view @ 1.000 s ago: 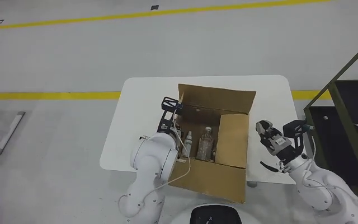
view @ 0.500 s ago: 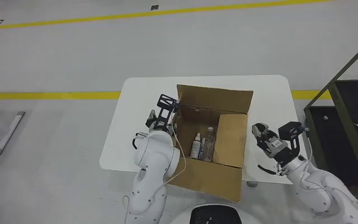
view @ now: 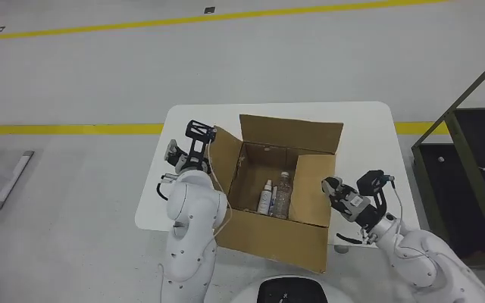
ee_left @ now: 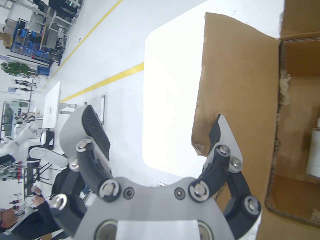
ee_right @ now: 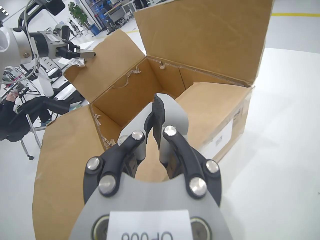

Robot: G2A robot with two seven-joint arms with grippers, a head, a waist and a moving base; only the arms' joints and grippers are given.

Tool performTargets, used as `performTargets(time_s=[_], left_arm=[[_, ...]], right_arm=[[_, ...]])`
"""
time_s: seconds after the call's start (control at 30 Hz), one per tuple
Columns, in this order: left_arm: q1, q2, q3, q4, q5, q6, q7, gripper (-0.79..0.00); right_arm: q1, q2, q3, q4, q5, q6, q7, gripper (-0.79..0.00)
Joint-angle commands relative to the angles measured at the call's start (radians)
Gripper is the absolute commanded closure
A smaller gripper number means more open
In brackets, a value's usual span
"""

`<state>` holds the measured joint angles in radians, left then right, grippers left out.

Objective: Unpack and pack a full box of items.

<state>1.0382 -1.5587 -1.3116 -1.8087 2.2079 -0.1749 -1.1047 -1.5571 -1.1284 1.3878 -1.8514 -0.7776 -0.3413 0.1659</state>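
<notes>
Seen from above, the open cardboard box point(view: 276, 231) sits mid-frame on the white bench point(view: 364, 125). A white spray bottle point(view: 265, 198) and a clear bottle point(view: 282, 194) lie side by side inside it. The left claw point(view: 191, 144) is at the left flap point(view: 220, 163), and the right claw point(view: 330, 187) is just beside the right flap point(view: 314, 189). In the left wrist view, the left claw point(ee_left: 155, 136) has its fingers wide apart. The flap's torn corner is just inside one finger, contact hard to judge, and one bottle is cut off at the frame edge. In the right wrist view, the right claw point(ee_right: 156, 118) is pressed together on nothing, and the box floor is hidden behind it.
</notes>
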Motion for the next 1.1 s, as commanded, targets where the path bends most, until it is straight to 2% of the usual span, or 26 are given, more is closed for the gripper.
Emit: performTargets(time_s=[0.0,0.23,0.53,0.7,1.07], left_arm=[[0.011,0.004,-0.007,0.030,0.058,0.009,0.041,-0.785],[0.036,0.004,-0.022,0.063,0.072,0.033,0.059,-0.785],[0.055,0.003,-0.030,0.067,0.075,0.022,0.073,-0.785],[0.056,0.002,-0.033,0.086,0.077,0.022,0.084,-0.785],[0.061,0.001,-0.040,0.123,0.070,0.009,0.103,-0.785]], right_arm=[[0.002,-0.001,-0.006,0.010,0.001,0.001,0.003,0.000],[0.003,-0.002,-0.001,0.026,0.014,0.009,0.011,0.000],[-0.027,0.004,0.139,0.066,0.139,0.047,-0.024,0.000],[-0.037,0.003,0.170,0.115,0.194,0.055,-0.027,0.000],[0.026,-0.010,0.072,0.240,0.213,0.033,0.010,0.000]])
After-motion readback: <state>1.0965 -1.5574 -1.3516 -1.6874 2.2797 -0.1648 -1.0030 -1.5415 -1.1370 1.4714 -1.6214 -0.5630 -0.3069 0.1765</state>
